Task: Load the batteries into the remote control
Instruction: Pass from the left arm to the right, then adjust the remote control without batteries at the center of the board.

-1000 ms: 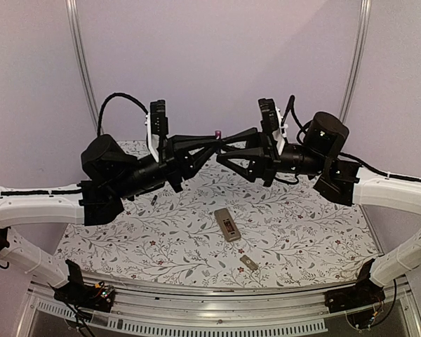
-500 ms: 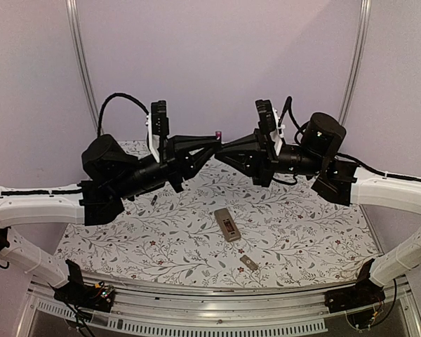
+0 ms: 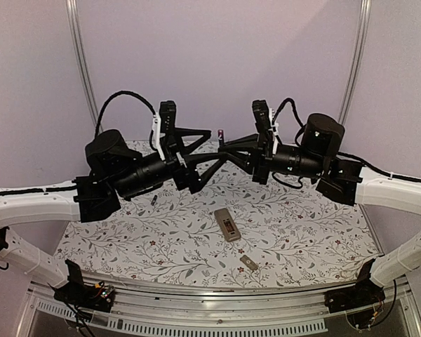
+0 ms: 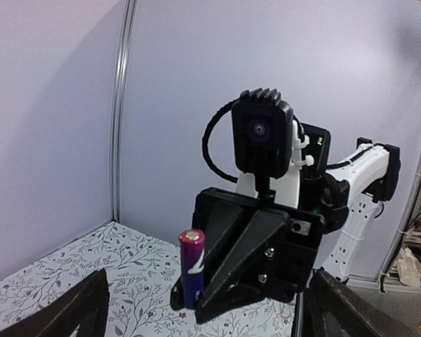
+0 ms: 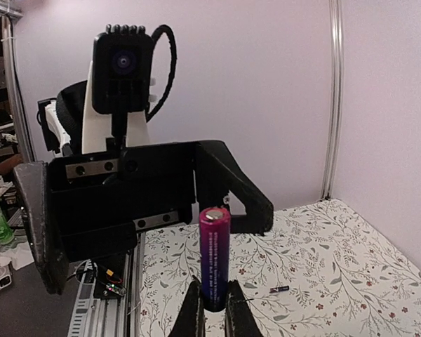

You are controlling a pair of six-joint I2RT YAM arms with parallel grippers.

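Gripping a purple battery (image 5: 215, 253) upright in the closed right gripper (image 5: 212, 303); holding the left gripper (image 4: 209, 275) wide open, empty, facing it

The left gripper (image 3: 216, 145) and right gripper (image 3: 225, 144) meet tip to tip high above the table (image 3: 316, 239), handing over a battery. Below, the remote control (image 3: 227, 225), grey cover (image 3: 248, 263) and 1 battery (image 3: 155, 200) lie well apart.

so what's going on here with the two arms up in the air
The right gripper is shut on a purple battery, holding it upright in mid-air. The left gripper faces it wide open, gripping nothing. The remote control lies on the flowered table below, a second battery apart from it.
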